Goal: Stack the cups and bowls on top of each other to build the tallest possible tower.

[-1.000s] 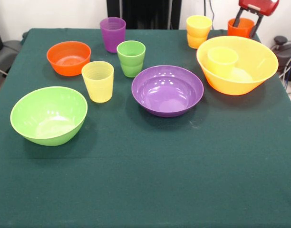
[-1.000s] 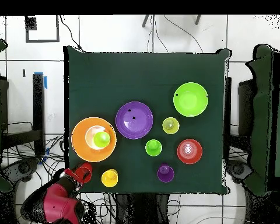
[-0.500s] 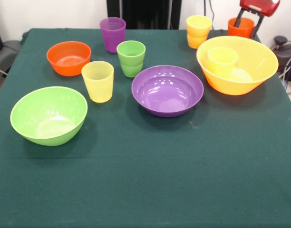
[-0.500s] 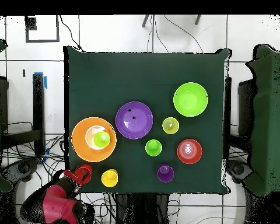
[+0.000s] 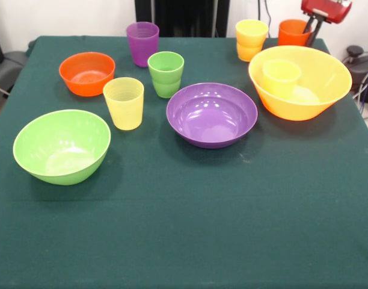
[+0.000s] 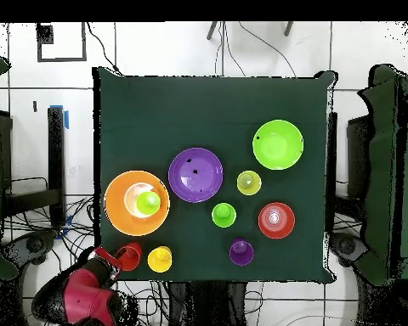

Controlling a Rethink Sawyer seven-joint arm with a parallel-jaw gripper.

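Observation:
My gripper is shut on the rim of the orange cup at the table's edge, beside the yellow-orange cup. The largest yellow-orange bowl holds a yellowish-green cup upright. The purple bowl lies mid-table. Further along are the green cup, the ribbed pale yellow cup, the purple cup, the small orange bowl and the lime green bowl.
Dark green cloth covers the table. Cables lie on the floor around the arm's side of the table.
The gripper has closed on the orange cup, shifting it slightly along the table's edge, closer to the yellow-orange cup. Everything else stands as before.

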